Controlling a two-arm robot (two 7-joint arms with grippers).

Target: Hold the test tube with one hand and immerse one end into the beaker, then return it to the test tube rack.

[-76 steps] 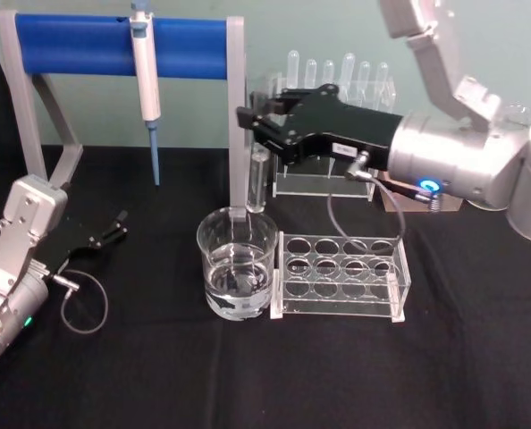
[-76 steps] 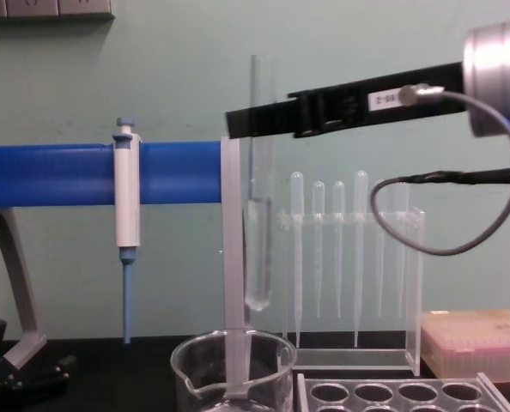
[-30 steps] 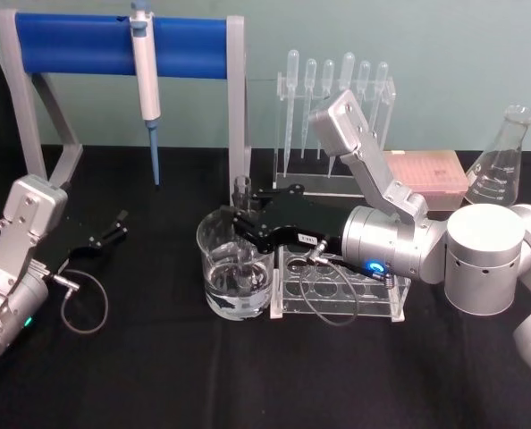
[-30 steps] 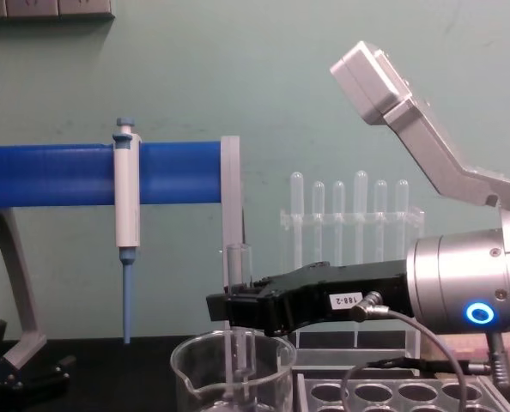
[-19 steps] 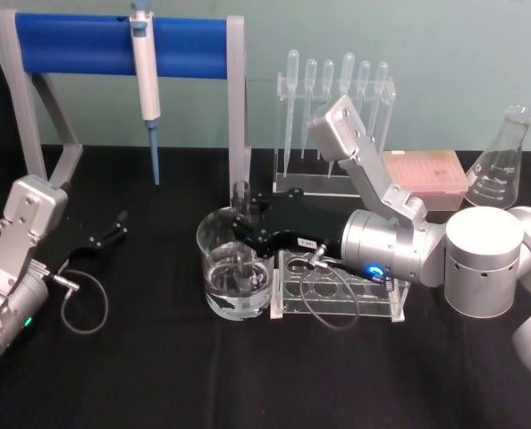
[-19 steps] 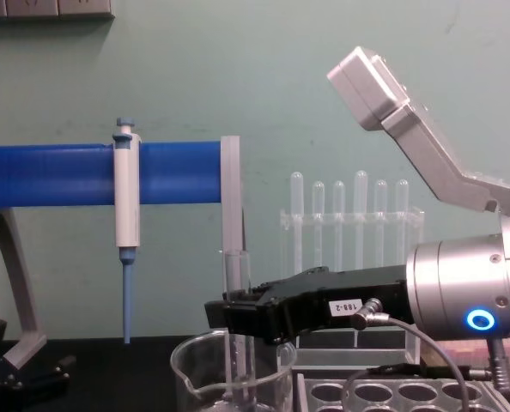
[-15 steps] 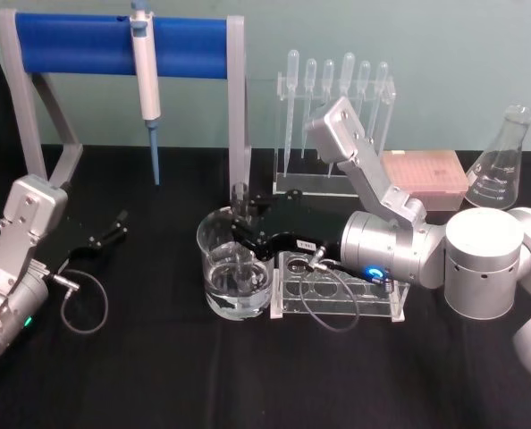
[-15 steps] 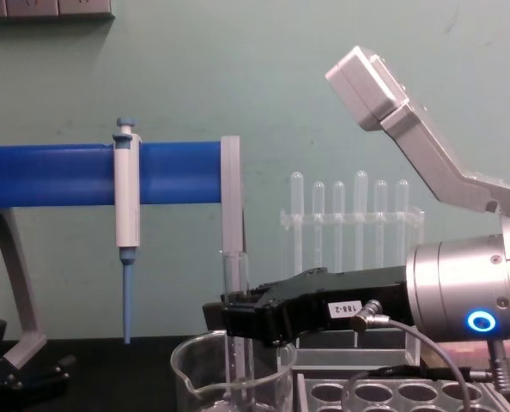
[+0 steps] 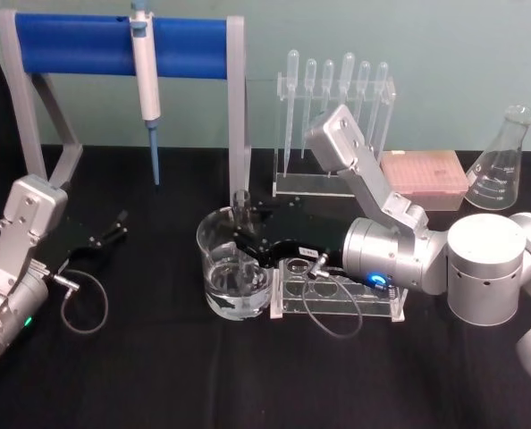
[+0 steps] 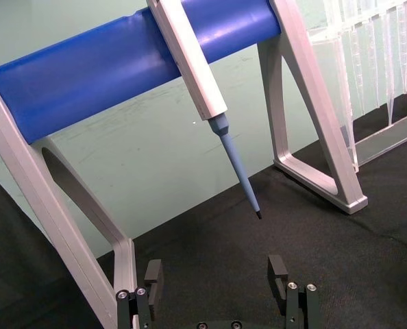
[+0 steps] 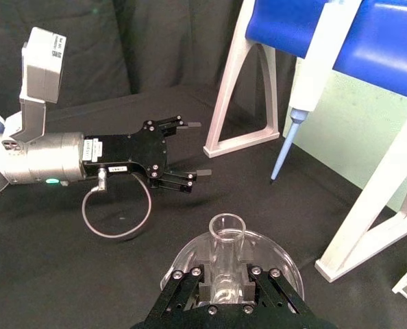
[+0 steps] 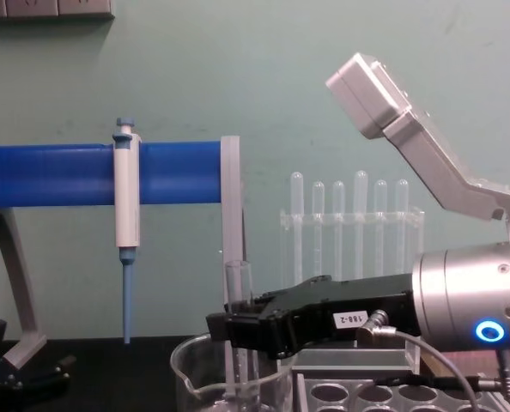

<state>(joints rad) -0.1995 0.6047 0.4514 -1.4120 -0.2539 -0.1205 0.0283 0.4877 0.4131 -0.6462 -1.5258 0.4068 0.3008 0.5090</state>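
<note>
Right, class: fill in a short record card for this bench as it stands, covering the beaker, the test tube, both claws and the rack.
beaker: holds clear liquid, stands just left of the rack
test tube: upright, lower end down inside the beaker
right claw: shut on the test tube, above the beaker's rim
left claw: open, parked low on the robot's left
stage: dip under way; return to the rack not yet done
</note>
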